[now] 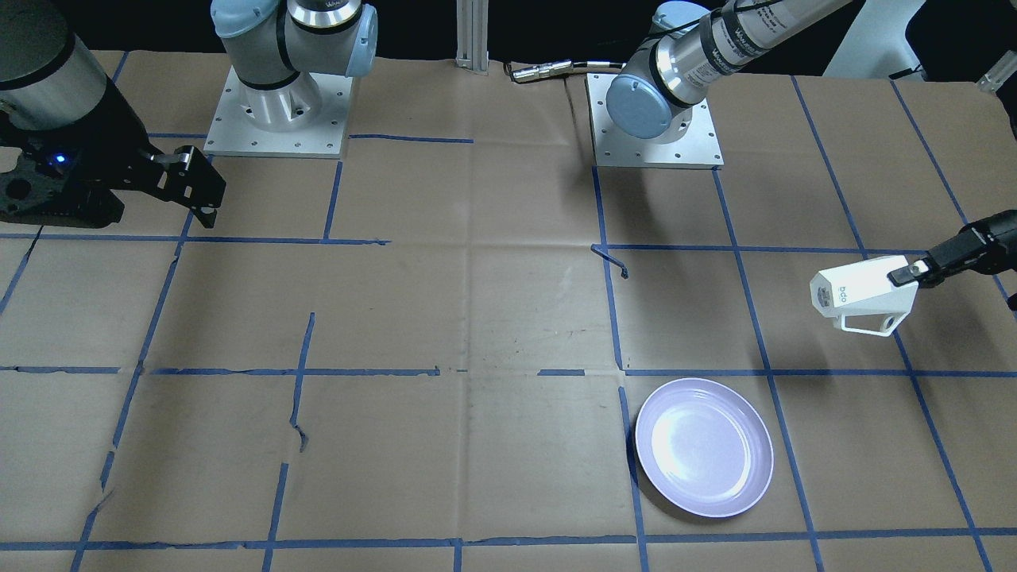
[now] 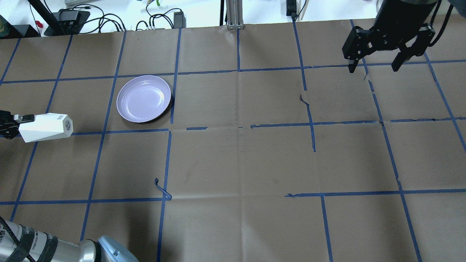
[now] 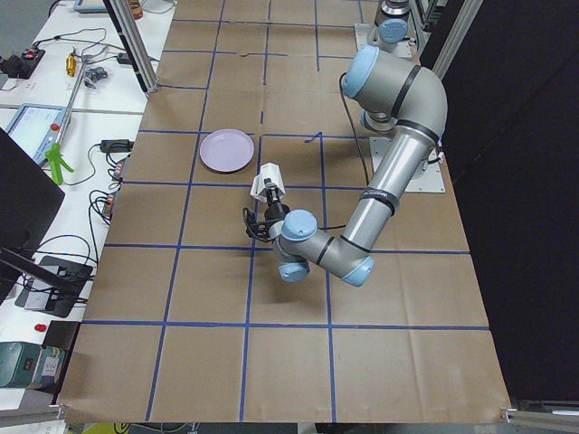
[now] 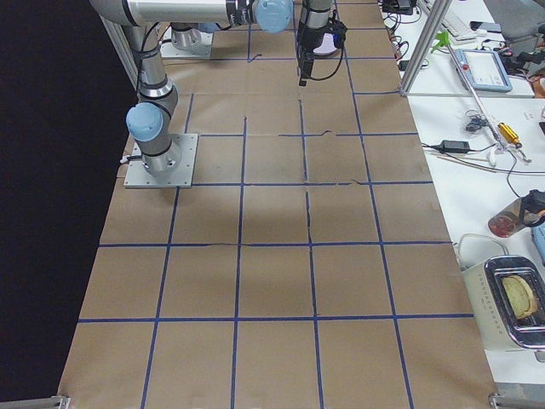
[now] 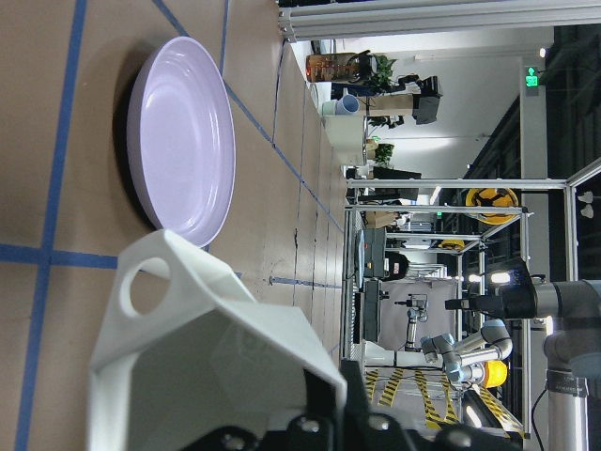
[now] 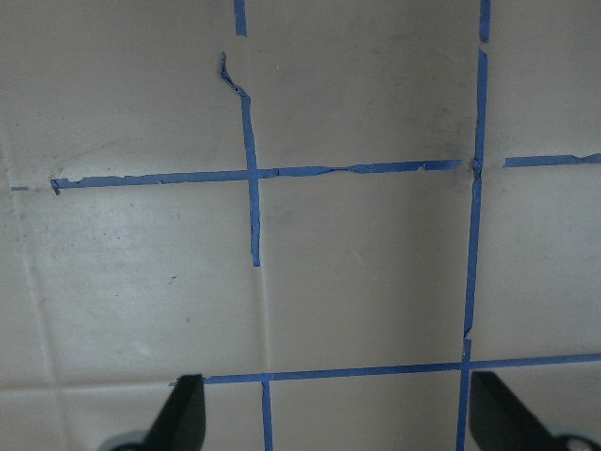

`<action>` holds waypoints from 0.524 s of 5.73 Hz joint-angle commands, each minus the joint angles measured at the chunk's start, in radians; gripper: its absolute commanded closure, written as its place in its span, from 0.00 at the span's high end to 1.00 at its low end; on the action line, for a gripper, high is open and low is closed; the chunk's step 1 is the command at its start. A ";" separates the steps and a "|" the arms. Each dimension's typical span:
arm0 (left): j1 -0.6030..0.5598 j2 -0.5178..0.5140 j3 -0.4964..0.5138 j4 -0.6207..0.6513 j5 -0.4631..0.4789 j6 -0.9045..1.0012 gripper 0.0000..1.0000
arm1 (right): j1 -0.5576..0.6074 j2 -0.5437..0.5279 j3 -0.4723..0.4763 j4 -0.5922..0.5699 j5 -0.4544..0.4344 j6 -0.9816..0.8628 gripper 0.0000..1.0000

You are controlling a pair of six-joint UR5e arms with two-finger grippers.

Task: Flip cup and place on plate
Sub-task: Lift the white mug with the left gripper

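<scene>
The white faceted cup lies on its side in the air, its base toward the table's middle and its handle hanging down. My left gripper is shut on its mouth rim; both show at the overhead view's left edge, cup and gripper. The lavender plate lies empty and flat on the table, apart from the cup, toward the operators' side. The left wrist view shows the cup with the plate beyond it. My right gripper is open and empty, far away above the paper.
Brown paper with a blue tape grid covers the table. A torn tape curl sticks up near the middle. The two arm base plates stand at the robot's edge. Cables and benches lie past the far edge.
</scene>
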 commanded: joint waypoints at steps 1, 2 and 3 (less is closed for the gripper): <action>-0.014 0.149 0.000 0.046 0.011 -0.167 0.00 | 0.000 0.000 0.000 0.000 0.000 0.000 1.00; -0.072 0.247 -0.002 0.187 0.101 -0.357 0.00 | 0.000 0.000 0.000 0.000 0.000 0.000 1.00; -0.211 0.324 -0.002 0.392 0.198 -0.624 0.00 | 0.000 0.000 0.000 0.000 0.000 0.000 1.00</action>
